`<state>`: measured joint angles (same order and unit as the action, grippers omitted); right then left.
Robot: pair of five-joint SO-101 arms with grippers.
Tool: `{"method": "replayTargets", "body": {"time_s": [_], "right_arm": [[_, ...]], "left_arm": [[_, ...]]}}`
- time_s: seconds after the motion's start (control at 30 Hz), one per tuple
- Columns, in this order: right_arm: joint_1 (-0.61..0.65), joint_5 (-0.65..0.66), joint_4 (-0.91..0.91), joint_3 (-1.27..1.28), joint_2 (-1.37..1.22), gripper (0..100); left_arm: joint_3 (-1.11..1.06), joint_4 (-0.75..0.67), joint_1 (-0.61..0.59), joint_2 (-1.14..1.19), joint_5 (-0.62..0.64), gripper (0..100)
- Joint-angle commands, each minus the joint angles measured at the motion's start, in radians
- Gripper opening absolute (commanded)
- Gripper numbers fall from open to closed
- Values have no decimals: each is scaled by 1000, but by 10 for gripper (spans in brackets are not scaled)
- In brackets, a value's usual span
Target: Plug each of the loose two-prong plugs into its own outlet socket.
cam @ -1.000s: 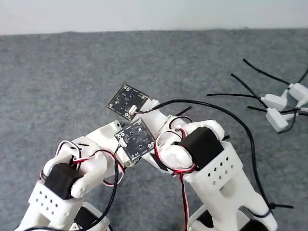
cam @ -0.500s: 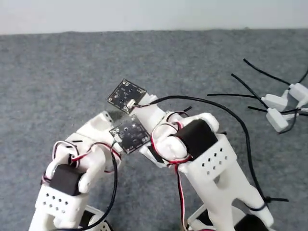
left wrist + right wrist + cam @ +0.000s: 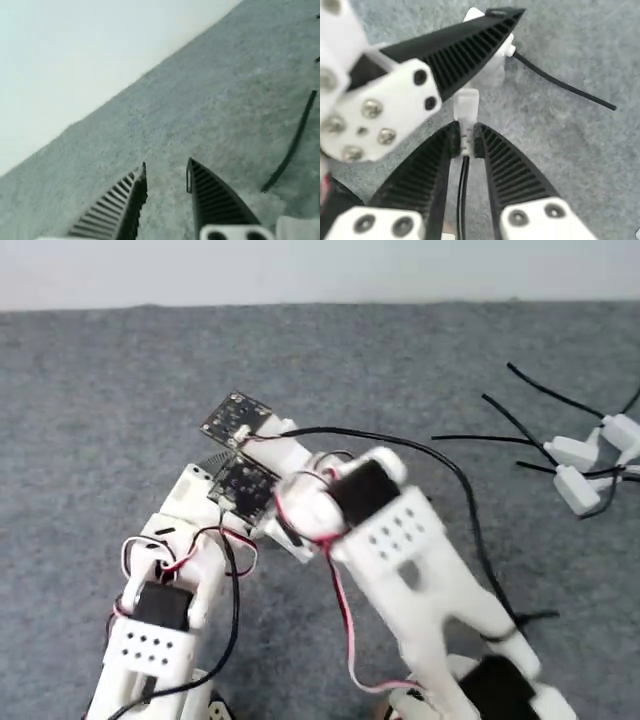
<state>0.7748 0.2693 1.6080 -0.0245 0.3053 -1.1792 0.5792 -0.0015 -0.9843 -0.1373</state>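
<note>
Left arm [image 3: 165, 580] and right arm [image 3: 400, 540] have swung toward ten o'clock. Right end effector [image 3: 466, 134] pinches a small white plug [image 3: 467, 104]. Left end effector [image 3: 166, 169] hangs with fingers apart over the gray tabletop [image 3: 225, 100]. Loose plugs [image 3: 572, 452] lie far off at three o'clock.

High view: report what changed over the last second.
The two arms kept their wrists close together and swung leftward and toward the far side of the table. The arm on the right of the view stretched out, and the other arm turned with it. No grasp or release can be seen. The loose plugs and their black wires near the right edge stayed put.
</note>
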Motion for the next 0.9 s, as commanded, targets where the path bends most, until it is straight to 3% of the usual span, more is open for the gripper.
{"method": "replayTargets", "body": {"time_s": [0.0, 0.87], "right_arm": [[5, 8, 33, -84, -27, 8], [5, 0, 36, -63, 36, 8]], "left_arm": [[-8, -98, -353, 51, 207, 126], [-30, -106, -305, 52, 161, 126]]}}
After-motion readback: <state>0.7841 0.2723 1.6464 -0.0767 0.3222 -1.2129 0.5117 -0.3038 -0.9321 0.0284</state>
